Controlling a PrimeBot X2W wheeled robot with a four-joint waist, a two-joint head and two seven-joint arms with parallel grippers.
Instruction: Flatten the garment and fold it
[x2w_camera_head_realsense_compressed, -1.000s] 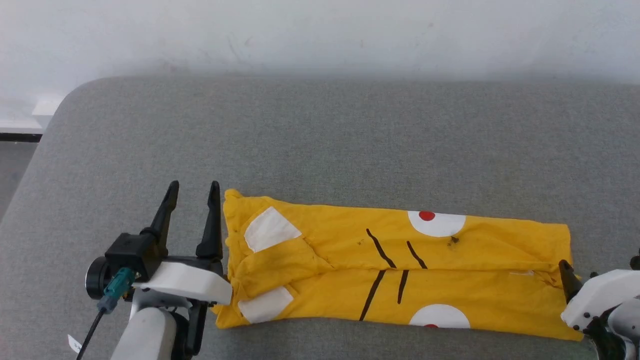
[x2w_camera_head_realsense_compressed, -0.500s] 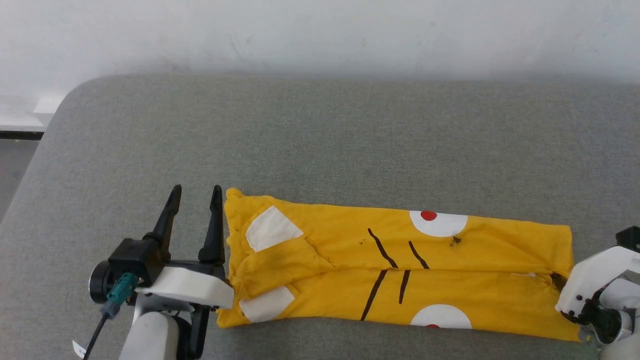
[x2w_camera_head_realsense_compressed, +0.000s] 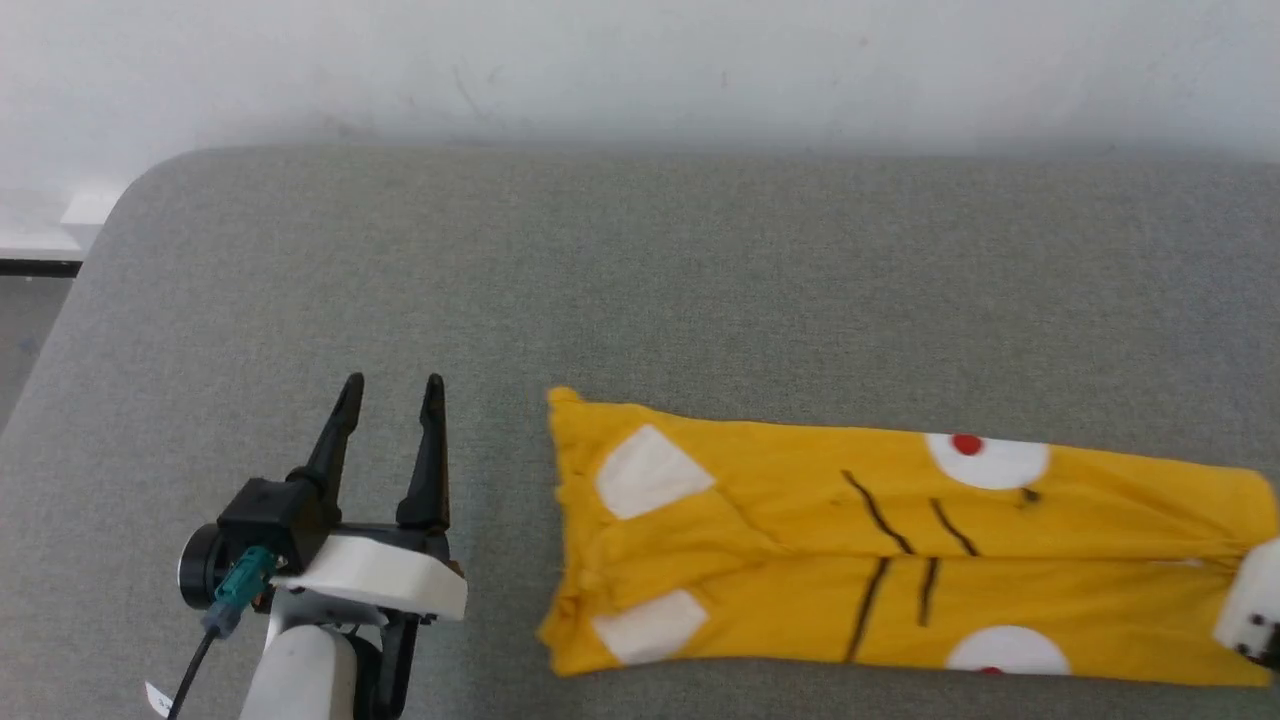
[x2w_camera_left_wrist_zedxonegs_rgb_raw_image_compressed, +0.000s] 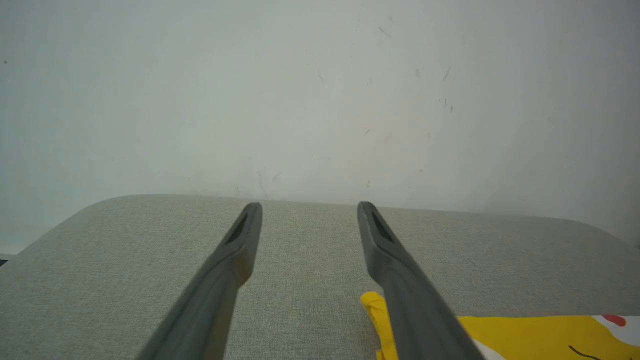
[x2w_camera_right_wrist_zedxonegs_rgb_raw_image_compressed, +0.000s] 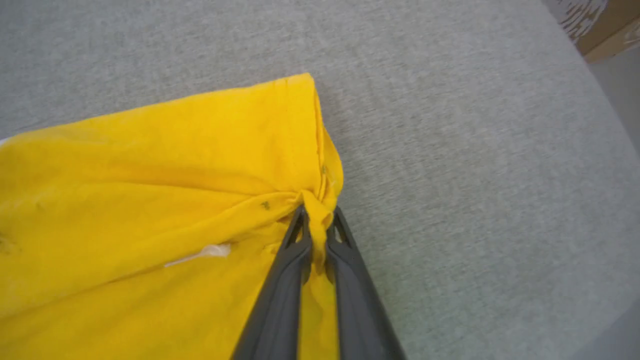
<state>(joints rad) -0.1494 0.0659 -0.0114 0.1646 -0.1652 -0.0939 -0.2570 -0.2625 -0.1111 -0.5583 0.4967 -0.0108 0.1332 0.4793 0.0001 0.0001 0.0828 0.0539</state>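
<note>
The garment (x2w_camera_head_realsense_compressed: 800, 540), a bright yellow T-shirt with white patches, red dots and black lines, lies folded lengthwise as a long strip on the grey cushion. In the right wrist view my right gripper (x2w_camera_right_wrist_zedxonegs_rgb_raw_image_compressed: 315, 220) is shut on a pinch of the garment (x2w_camera_right_wrist_zedxonegs_rgb_raw_image_compressed: 150, 200) at the middle of its right end. Its white body (x2w_camera_head_realsense_compressed: 1250, 610) shows at the head view's right edge. My left gripper (x2w_camera_head_realsense_compressed: 390, 385) stands open over bare cushion, a gap left of the shirt's left end. The shirt's yellow corner (x2w_camera_left_wrist_zedxonegs_rgb_raw_image_compressed: 372, 302) lies beside my left gripper's (x2w_camera_left_wrist_zedxonegs_rgb_raw_image_compressed: 307, 210) right finger.
The grey fabric cushion (x2w_camera_head_realsense_compressed: 640, 270) spreads wide behind and to the left of the shirt, with a rounded far-left corner. A white wall (x2w_camera_head_realsense_compressed: 640, 60) runs along its back. Its right edge curves down near a cardboard box (x2w_camera_right_wrist_zedxonegs_rgb_raw_image_compressed: 595, 25).
The garment has slid to the right across the cushion, pulled by my right gripper shut on its right end. A gap has opened between its left end and my still left gripper.
</note>
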